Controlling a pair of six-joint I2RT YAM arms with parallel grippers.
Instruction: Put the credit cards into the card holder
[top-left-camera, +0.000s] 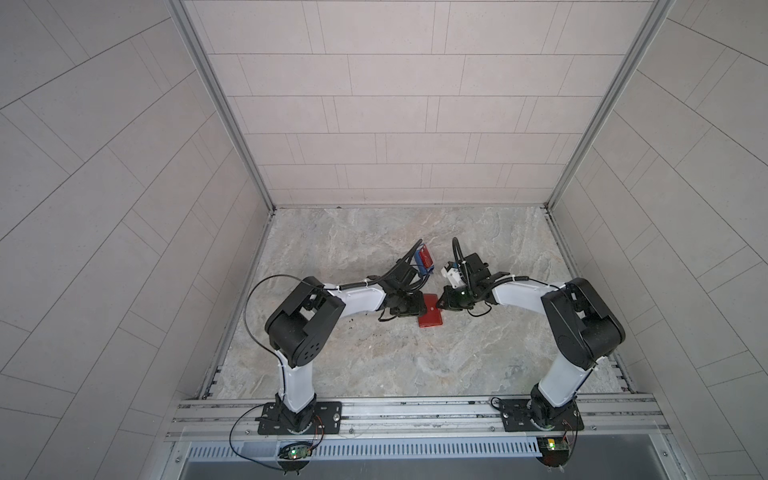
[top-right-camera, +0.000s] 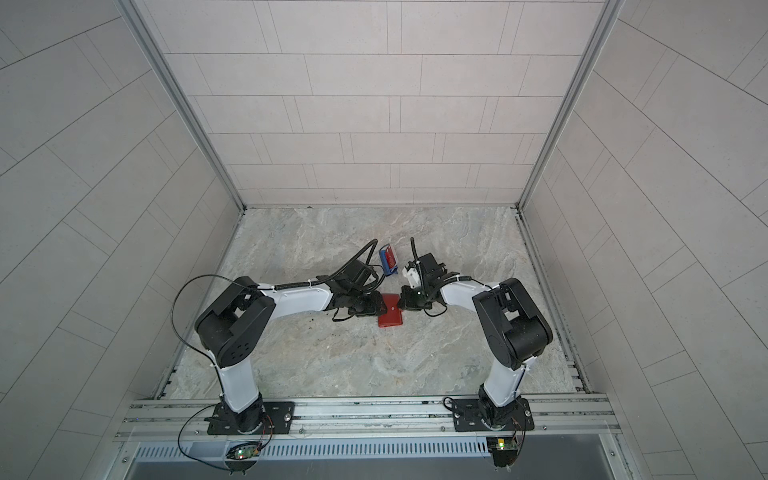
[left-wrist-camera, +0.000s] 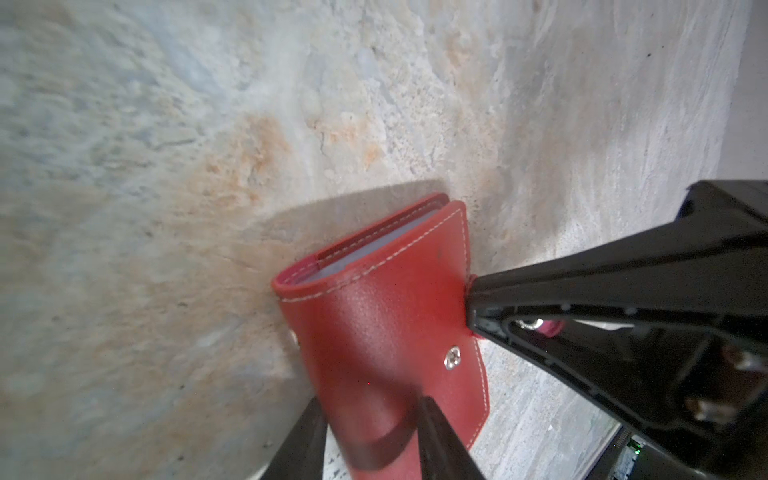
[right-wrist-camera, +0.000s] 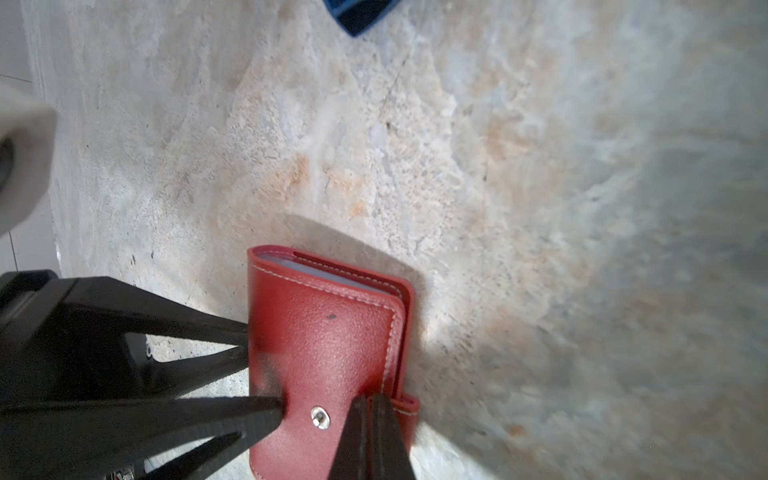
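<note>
Folded card holder (top-left-camera: 430, 311) mid bench (top-left-camera: 374, 365), pale sleeves (left-wrist-camera: 374, 249) inside. The left gripper (left-wrist-camera: 370, 403) has half-open jaws clamping its fold side. The right gripper (right-wrist-camera: 370, 399) jaws pinch the snap tab (right-wrist-camera: 409, 405). Toward the back edge, the blue stand (top-left-camera: 547, 272) holds 1 red card (top-left-camera: 550, 259).

Up top, I could barely see the card holder (top-left-camera: 431, 319): the left arm (top-left-camera: 361, 297) and right arm (top-left-camera: 515, 293) covered its sides. On the right wrist view the blue stand (right-wrist-camera: 357, 12) was clipped to a corner (frame edge cut it). The pale sliver (right-wrist-camera: 332, 274) inside the holder: card or sleeve, I couldn't tell.
</note>
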